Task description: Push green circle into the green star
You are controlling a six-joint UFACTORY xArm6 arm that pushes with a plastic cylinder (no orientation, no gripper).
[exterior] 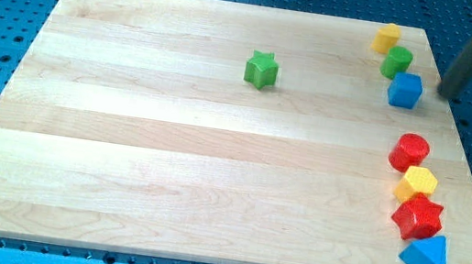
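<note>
Green is the colour that matters: the green circle (397,61) sits near the worktop's (124,135) upper right corner, wedged in a short diagonal row between a yellow block (386,37) above it and a blue cube (405,90) below, seemingly touching both. The green star (262,69) lies well apart toward the view's left and slightly lower. The end effector, a bare rod with nothing to spread or pinch, comes down vertically at the top right, its tip (447,95) just right of the blue cube and right of and below the circle. From there, I judge, a leftward sweep would first meet the cube.
</note>
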